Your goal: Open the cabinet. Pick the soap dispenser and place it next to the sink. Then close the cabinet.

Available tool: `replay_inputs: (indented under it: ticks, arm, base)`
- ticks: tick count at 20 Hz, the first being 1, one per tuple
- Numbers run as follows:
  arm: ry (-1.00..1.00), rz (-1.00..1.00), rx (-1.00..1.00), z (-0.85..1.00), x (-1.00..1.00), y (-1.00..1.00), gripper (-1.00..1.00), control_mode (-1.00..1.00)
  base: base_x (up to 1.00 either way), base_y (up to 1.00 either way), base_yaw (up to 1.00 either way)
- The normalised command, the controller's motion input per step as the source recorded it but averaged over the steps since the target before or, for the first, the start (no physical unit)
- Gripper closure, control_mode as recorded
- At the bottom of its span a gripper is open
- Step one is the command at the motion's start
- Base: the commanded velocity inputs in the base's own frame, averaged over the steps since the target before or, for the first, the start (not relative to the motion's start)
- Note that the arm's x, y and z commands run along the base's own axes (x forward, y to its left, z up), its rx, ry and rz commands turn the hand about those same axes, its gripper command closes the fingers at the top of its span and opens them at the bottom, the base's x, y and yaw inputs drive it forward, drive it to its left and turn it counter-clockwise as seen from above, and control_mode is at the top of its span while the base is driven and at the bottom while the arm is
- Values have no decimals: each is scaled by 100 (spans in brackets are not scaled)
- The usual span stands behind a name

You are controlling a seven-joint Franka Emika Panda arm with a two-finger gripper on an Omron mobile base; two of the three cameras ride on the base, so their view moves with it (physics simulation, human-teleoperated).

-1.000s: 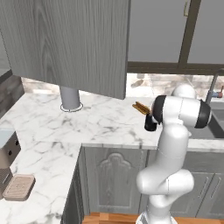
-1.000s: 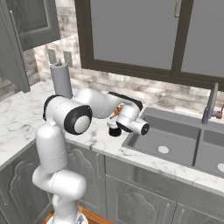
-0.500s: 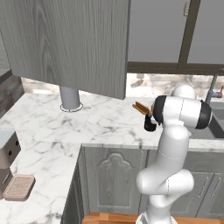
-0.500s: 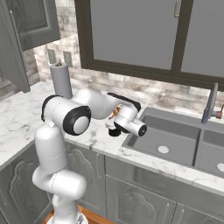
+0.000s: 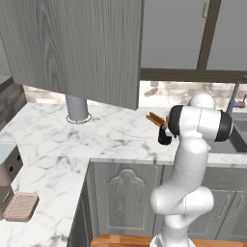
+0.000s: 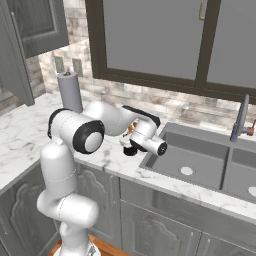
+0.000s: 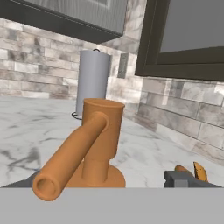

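Note:
The orange soap dispenser [image 7: 98, 144] stands upright on the marble counter [image 5: 111, 140], just left of the sink [image 6: 200, 160]. Its pump spout points toward the hand camera. My gripper [image 7: 107, 179] is open, low over the counter, with the dispenser between its fingers and a clear gap to the right fingertip [image 7: 186, 178]. From the left base the dispenser [image 5: 155, 118] shows as an orange tip behind my gripper [image 5: 164, 136]. From the right base it [image 6: 131, 129] peeks above my gripper [image 6: 131, 149]. The cabinet door [image 5: 77, 48] hangs open overhead.
A grey paper towel roll [image 5: 77, 107] stands at the back of the counter. The faucet [image 6: 241, 119] rises behind the sink. A small appliance [image 5: 7, 166] and a brown pad [image 5: 20, 206] sit on the left counter. The open door [image 6: 12, 55] overhangs the left side.
The fingers have spread apart and let go of the soap dispenser. The arm has hardly moved.

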Motion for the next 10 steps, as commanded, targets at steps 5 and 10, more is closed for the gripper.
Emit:
replay_inputs:
  ticks: [5, 10]
  arm:
    - [0, 0, 0, -8, -15, 0, -100, -100]
    - [0, 0, 0, -2, -10, 0, -100, -100]
  base:
    - [0, 0, 0]
    - [0, 0, 0]
